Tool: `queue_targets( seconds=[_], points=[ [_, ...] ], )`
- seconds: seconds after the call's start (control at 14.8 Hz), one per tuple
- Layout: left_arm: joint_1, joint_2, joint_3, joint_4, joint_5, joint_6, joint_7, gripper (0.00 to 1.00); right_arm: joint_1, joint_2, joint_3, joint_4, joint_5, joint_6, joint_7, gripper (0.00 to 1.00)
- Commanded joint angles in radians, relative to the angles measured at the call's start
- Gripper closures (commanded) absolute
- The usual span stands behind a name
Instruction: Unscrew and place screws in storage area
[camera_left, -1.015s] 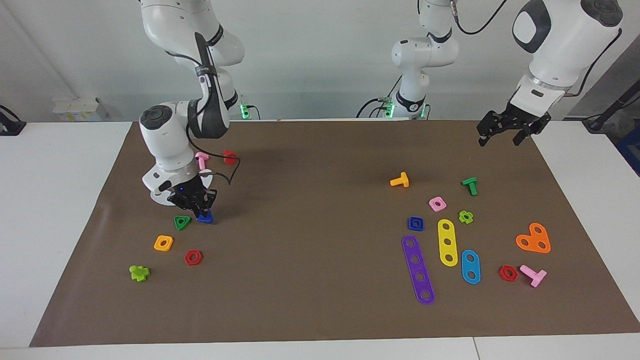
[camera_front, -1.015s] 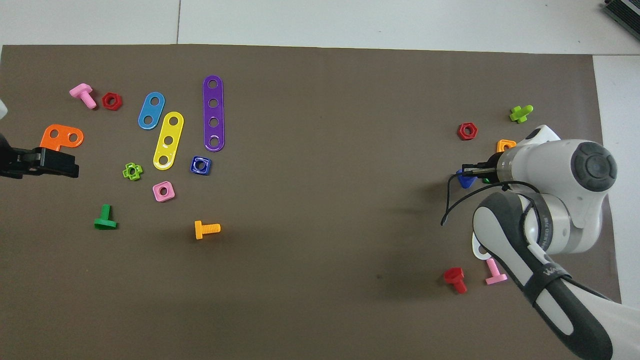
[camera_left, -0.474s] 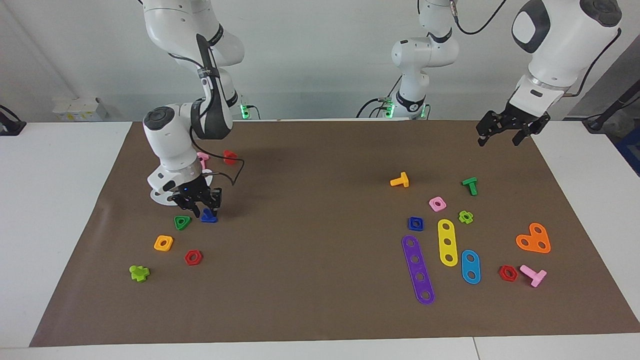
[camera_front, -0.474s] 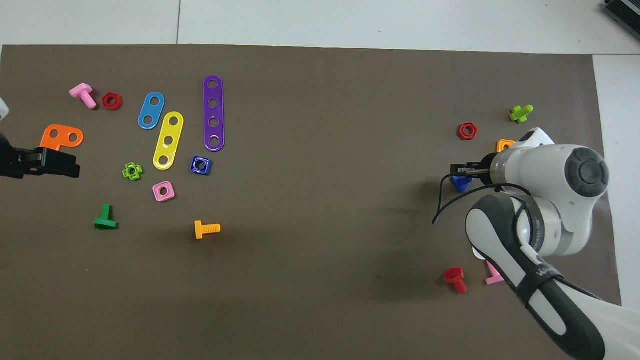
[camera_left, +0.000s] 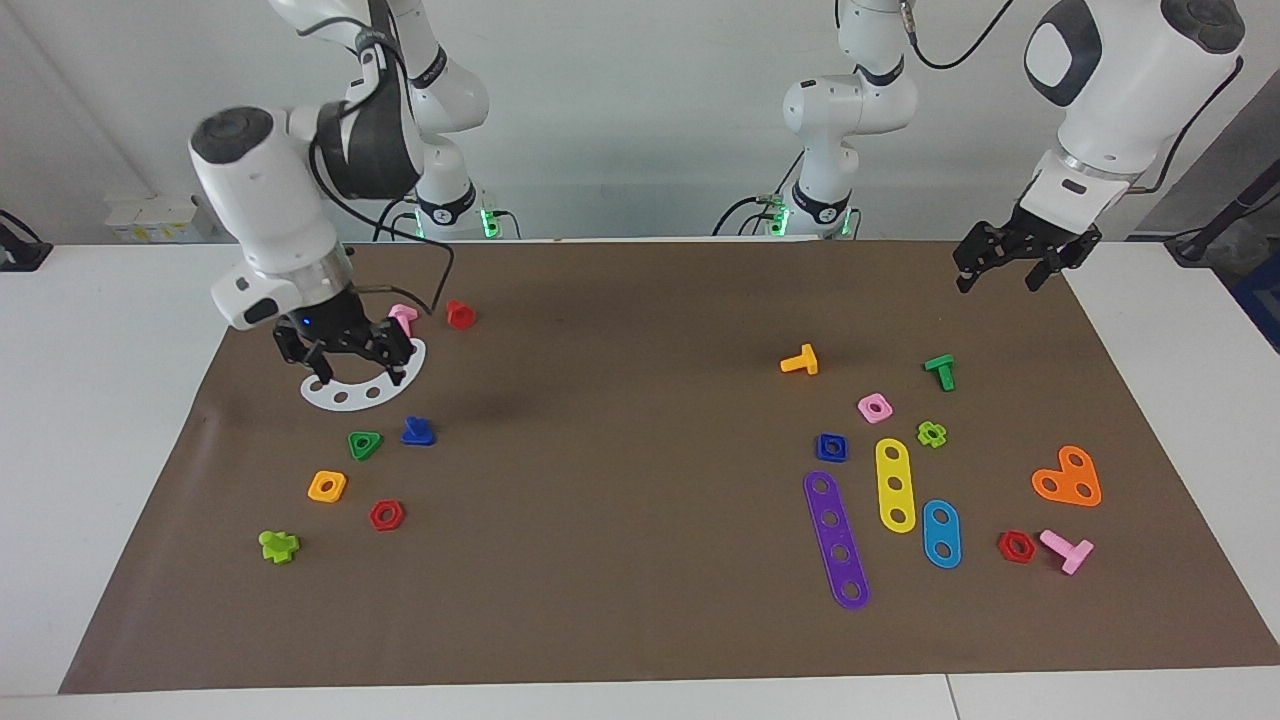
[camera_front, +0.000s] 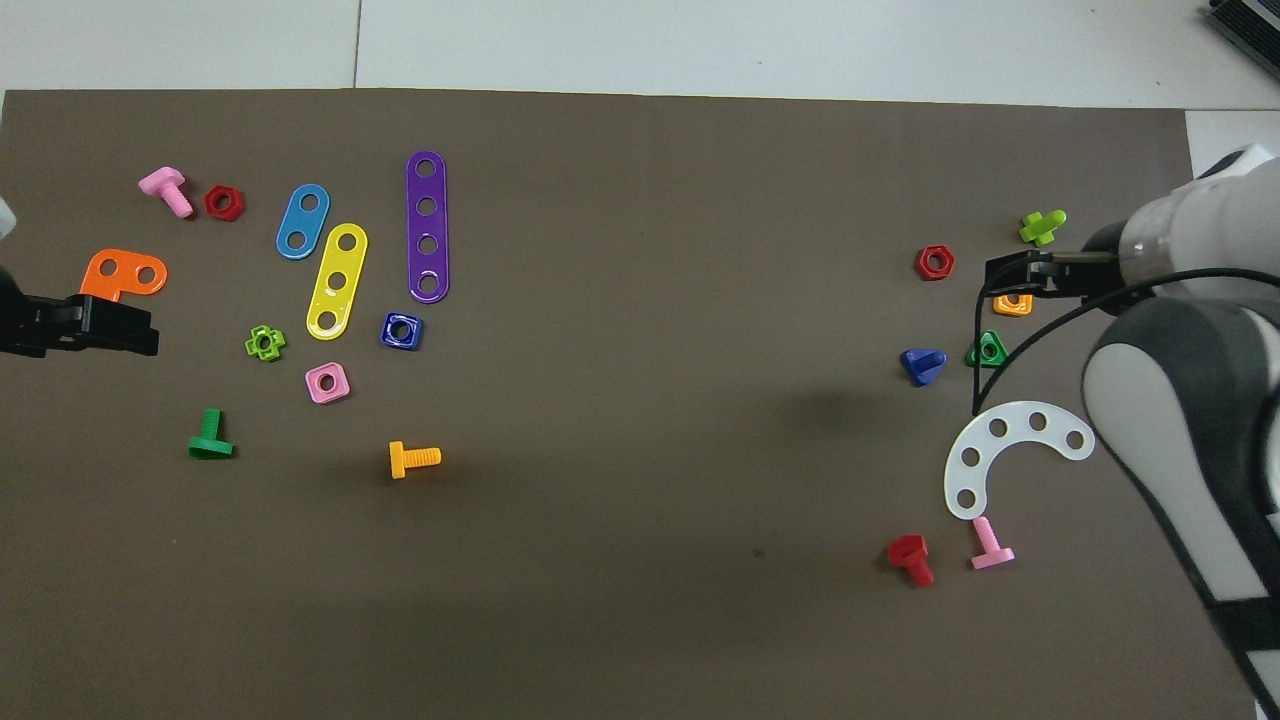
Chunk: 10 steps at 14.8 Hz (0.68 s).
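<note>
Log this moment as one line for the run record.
right gripper: raised over blue screw, empty | blue screw: on mat beside green nut | left gripper: waiting, raised

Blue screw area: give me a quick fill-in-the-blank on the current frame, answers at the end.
1. The blue screw lies on the mat beside the green ____ nut.
2. The right tool hangs over the ____ screw.
3. The blue square nut lies beside the end of the ____ strip.

Answers: triangular; blue; purple
</note>
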<state>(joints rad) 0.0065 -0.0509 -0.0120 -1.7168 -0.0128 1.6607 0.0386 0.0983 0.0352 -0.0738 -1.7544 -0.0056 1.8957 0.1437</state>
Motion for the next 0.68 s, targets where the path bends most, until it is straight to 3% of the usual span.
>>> queue_targets(
  seconds=[0.0,0.2,0.61],
  points=[
    [0.001,-0.030,0.000,-0.032,0.002,0.022,0.000,0.00,-0.037,-0.040,0.006,0.111,-0.024,-0.183,0.037,0.00],
    [0.001,-0.030,0.001,-0.033,0.004,0.014,0.012,0.00,-0.083,-0.106,0.008,0.141,-0.011,-0.319,0.039,0.00],
    [0.009,-0.030,0.006,-0.030,0.002,0.016,0.089,0.00,-0.106,-0.135,0.003,0.096,-0.010,-0.345,0.027,0.00]
  ],
)
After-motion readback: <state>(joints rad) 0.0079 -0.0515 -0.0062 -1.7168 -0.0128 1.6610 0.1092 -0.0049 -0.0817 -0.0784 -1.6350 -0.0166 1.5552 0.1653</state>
